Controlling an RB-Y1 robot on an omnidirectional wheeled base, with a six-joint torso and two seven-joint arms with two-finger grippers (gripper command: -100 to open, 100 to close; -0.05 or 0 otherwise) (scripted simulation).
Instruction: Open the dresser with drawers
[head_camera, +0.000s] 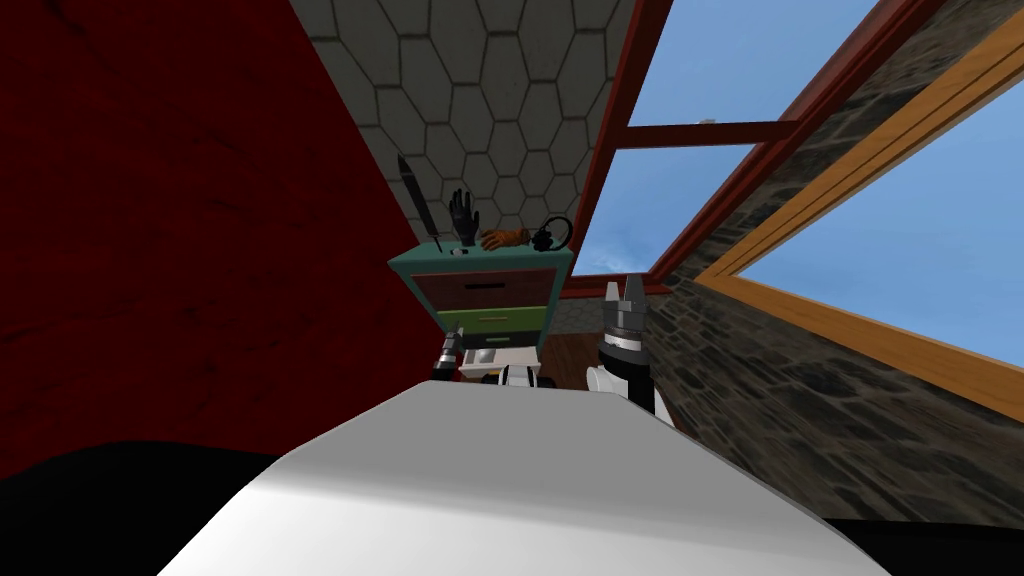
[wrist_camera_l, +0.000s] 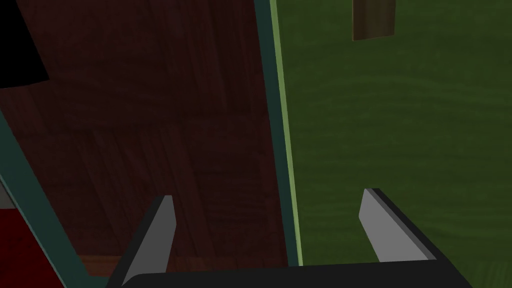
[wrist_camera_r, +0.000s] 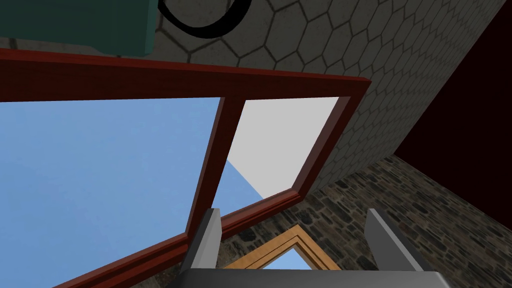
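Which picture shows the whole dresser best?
The head view: the dresser shows its teal frame, stacked drawers and top there. The left wrist view is up close, just part of the brown drawer and green drawer. The right wrist view catches one teal corner.

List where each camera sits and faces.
Head view: on the head, looking down at the dresser; right gripper raised.
Left wrist view: on the left hand, facing the green drawer and brown drawer; left gripper open.
Right wrist view: on the right hand, facing the window; fingers open.
Shared: green drawer, in head and left wrist views.
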